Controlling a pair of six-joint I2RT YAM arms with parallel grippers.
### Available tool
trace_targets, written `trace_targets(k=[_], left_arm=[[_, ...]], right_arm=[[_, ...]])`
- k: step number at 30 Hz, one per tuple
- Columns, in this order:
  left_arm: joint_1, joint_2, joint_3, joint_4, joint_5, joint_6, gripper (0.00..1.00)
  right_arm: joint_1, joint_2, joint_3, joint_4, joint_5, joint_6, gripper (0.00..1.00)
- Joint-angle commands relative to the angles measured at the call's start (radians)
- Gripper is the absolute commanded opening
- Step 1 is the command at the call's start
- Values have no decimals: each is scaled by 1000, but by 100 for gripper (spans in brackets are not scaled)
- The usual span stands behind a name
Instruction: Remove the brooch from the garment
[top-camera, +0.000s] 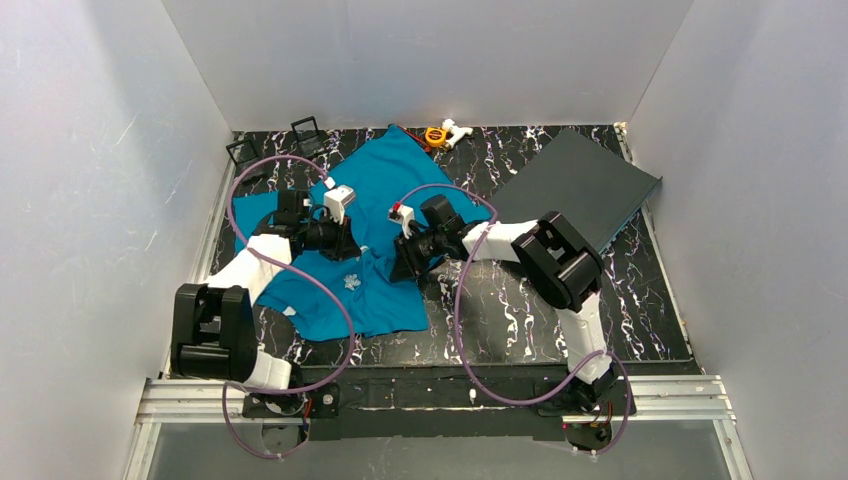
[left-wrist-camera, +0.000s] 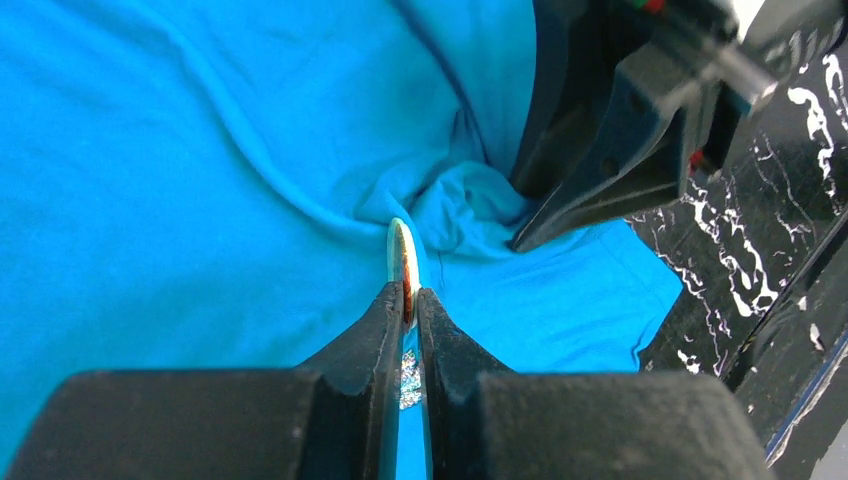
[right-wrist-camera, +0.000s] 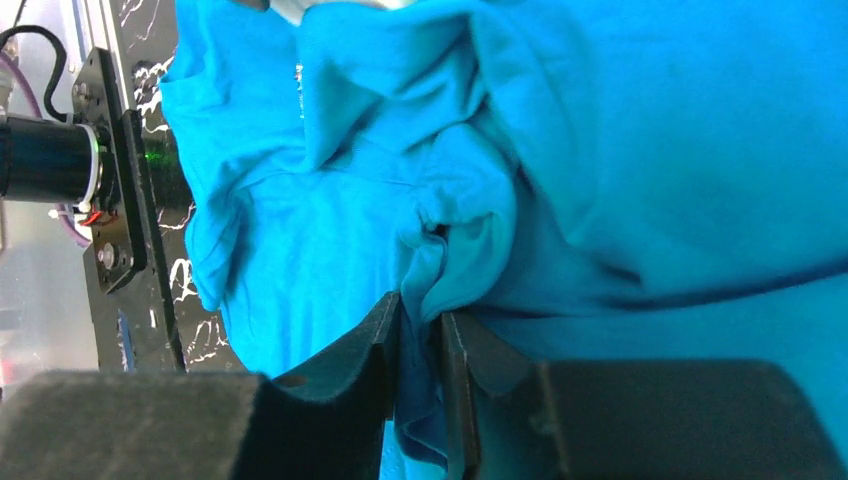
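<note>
Sprawling across the left half of the black marbled table, the teal garment is lying rumpled rather than flat. Its middle is bunching up between the two arms because both are working on the same patch. A dark grey board is sitting at the right rear, close to the cloth but playing no part in this step.

The right gripper is reaching in from the right, its jaws standing narrow with a fold of the shirt filling the gap between them. This looks like an anchoring pinch, so the fabric is not following when the pin is pulled.

The left gripper is facing it from just beside. Its jaws are pressing together on a thin shiny piece seen edge-on, with a speck of glitter showing between the pads. That piece is most likely the brooch, and its tip is poking out where the creases are converging.

Whether the pin is free of the weave is hidden. Judging by the puckering, it is probably not out yet, so the arms are likely needing to draw apart along the pin.
</note>
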Motion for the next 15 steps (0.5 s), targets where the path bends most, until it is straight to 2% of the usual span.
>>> trace_targets(k=[1, 9, 12, 15], left_arm=[[23, -8, 13, 40, 81, -48, 0], [41, 63, 91, -132, 219, 54, 0], [42, 85, 129, -218, 267, 138, 0], [41, 118, 174, -335, 319, 263, 0]], right_arm=[[31, 40, -49, -131, 27, -63, 26], [31, -32, -141, -275, 76, -208, 6], [29, -80, -144, -320, 74, -293, 6], [20, -150, -136, -327, 49, -356, 16]])
